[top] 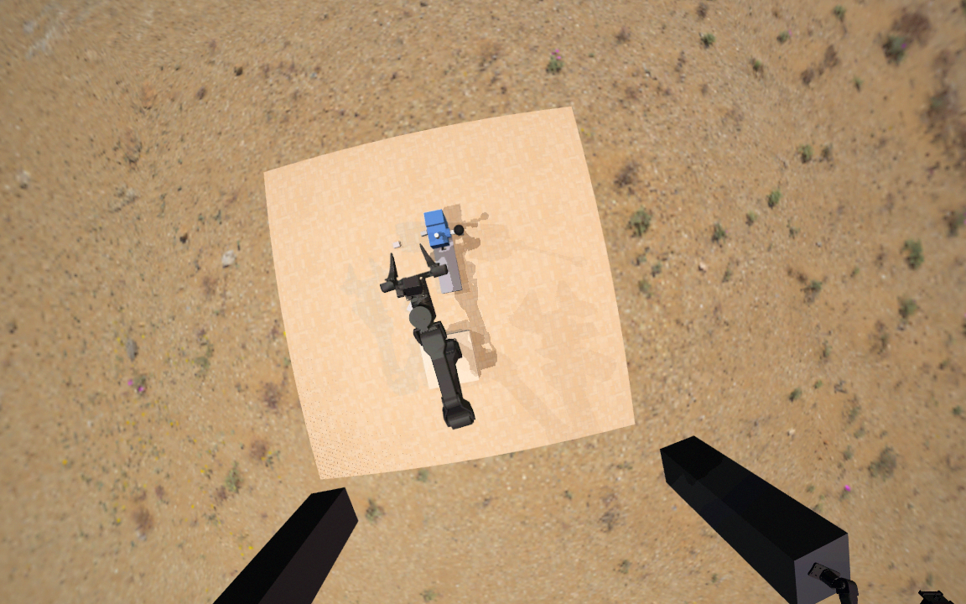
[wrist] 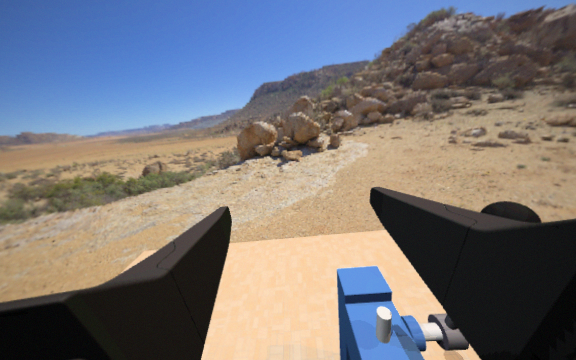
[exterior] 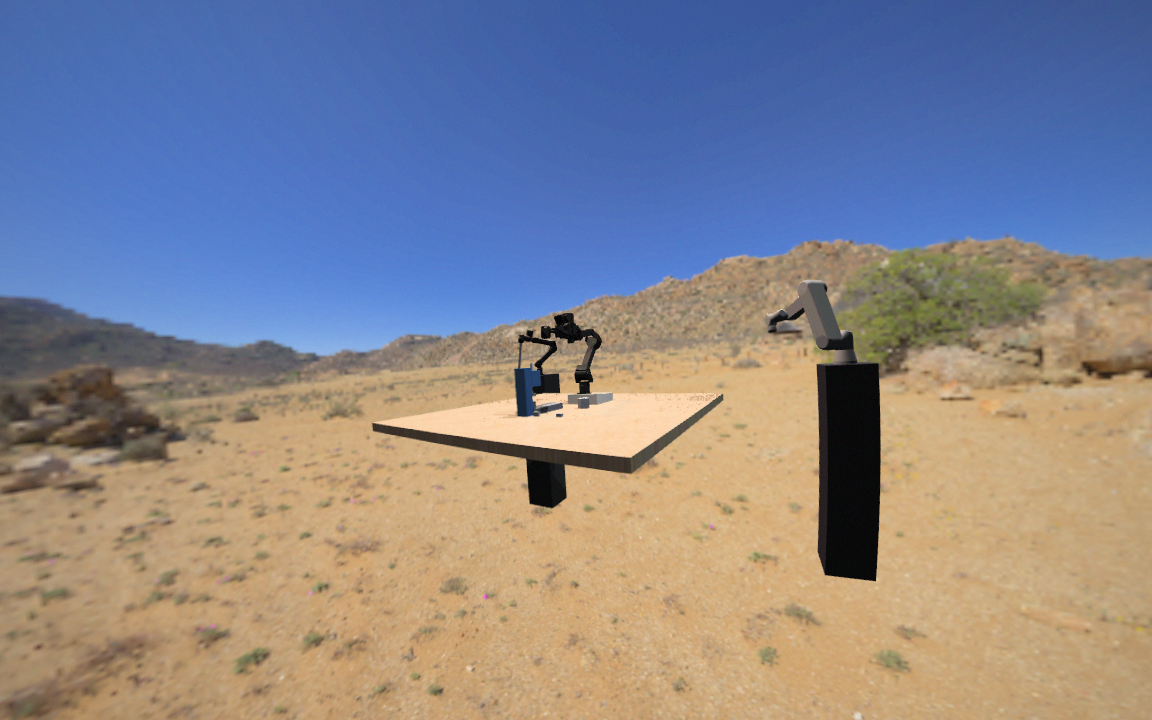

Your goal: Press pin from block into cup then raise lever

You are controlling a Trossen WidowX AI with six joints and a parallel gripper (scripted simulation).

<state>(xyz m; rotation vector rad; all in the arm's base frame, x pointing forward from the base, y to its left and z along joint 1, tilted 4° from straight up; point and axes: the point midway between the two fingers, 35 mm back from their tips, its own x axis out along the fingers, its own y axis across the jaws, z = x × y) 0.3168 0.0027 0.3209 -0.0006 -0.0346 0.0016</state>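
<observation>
From above, left to right: the table's (top: pixel 532 187) (exterior: pixel 490 434) (wrist: pixel 268 280) nine-o'clock edge lies well apart; a small pale piece (top: pixel 397 244), possibly the block, sits at ten o'clock from the wide-open gripper (top: pixel 407 250) (exterior: pixel 533 351) (wrist: pixel 300 200); the blue press (top: pixel 434 217) (exterior: pixel 524 391) (wrist: pixel 364 284) stands near two.

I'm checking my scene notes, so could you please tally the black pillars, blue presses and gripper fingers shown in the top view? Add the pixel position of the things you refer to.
Black pillars (top: pixel 749 496) (exterior: pixel 849 465): 2
Blue press (top: pixel 434 216) (exterior: pixel 524 391) (wrist: pixel 364 285): 1
Gripper fingers (top: pixel 392 268): 2
Total: 5
</observation>
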